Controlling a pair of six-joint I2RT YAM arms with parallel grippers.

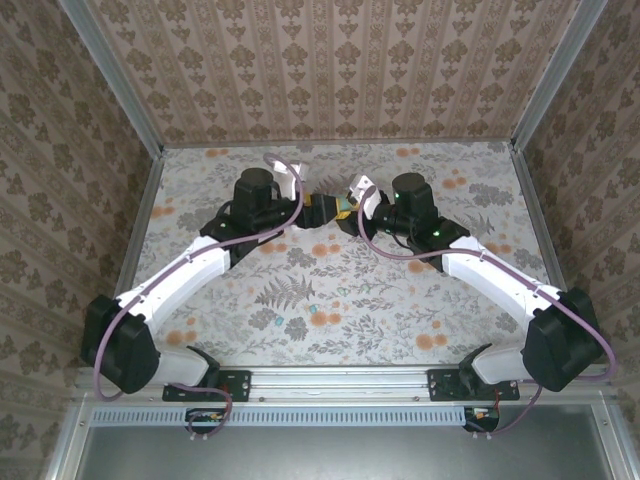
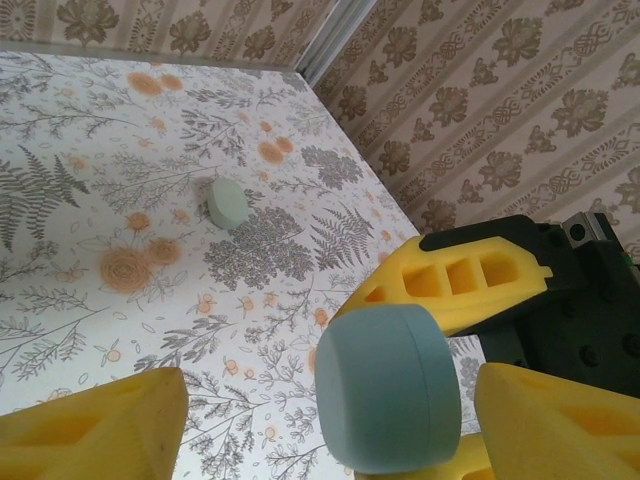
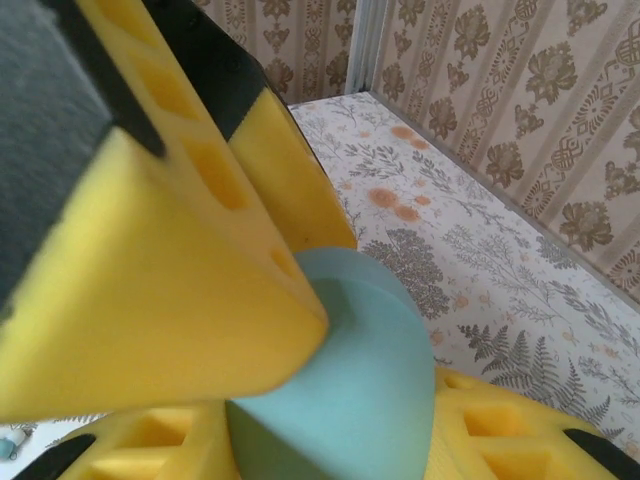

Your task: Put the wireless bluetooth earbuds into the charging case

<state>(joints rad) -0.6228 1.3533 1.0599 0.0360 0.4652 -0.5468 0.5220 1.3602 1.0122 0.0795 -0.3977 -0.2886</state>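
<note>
Early going: your right pincer [image 3: 372, 352] is clamped on the closed-looking teal charging case [image 3: 350, 410] over the table [image 1: 400, 300] toward 12 o'clock, left pincer [image 2: 330, 402] apart astride it, probable earbud [image 1: 297, 325] loose near 6 o'clock, insertion not yet done, I judge.

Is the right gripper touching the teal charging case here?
Touching. In the right wrist view a yellow finger of the right gripper presses straight onto the teal charging case, no gap.
</note>
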